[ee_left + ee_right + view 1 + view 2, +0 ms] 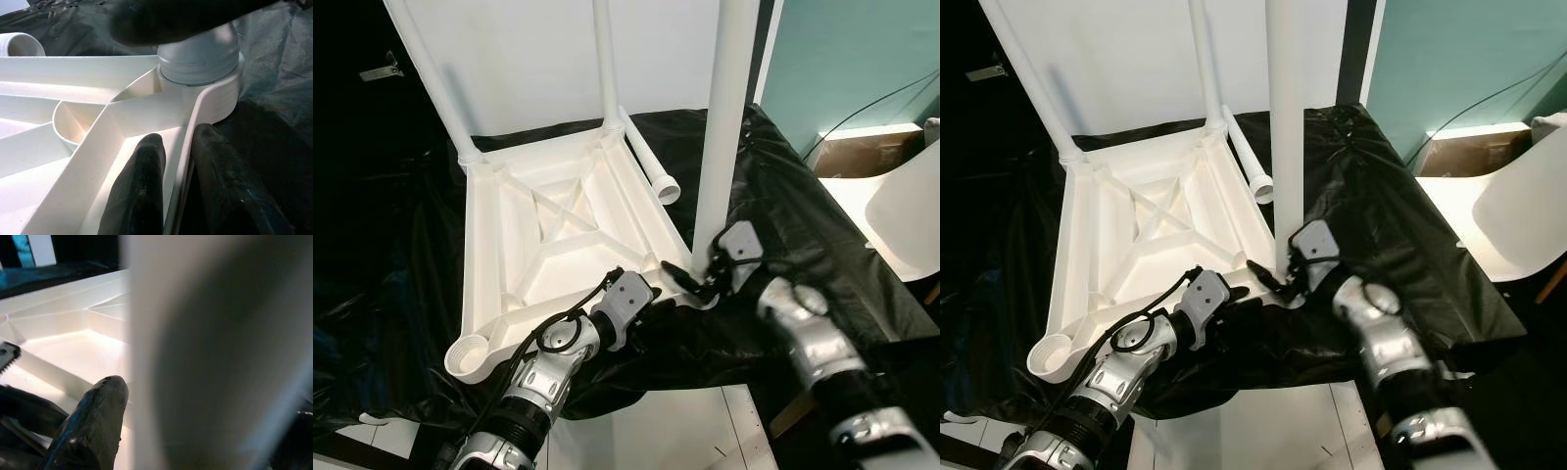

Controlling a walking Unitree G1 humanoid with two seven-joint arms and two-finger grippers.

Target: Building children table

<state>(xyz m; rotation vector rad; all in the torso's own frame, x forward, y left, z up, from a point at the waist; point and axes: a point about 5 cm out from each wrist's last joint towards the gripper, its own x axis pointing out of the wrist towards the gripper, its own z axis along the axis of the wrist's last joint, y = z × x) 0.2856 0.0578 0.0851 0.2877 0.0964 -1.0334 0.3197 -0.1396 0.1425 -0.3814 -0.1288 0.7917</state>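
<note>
Left gripper (656, 299) pinches tabletop (558, 235) rim lower centre, right gripper (705, 279) clamps leg (724, 117); leg may cross-thread if tilted.

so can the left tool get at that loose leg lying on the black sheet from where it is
Probably not right away. The left tool is pinching the tabletop rim at the near corner, and part of the tabletop lies between it and the loose leg.
</note>
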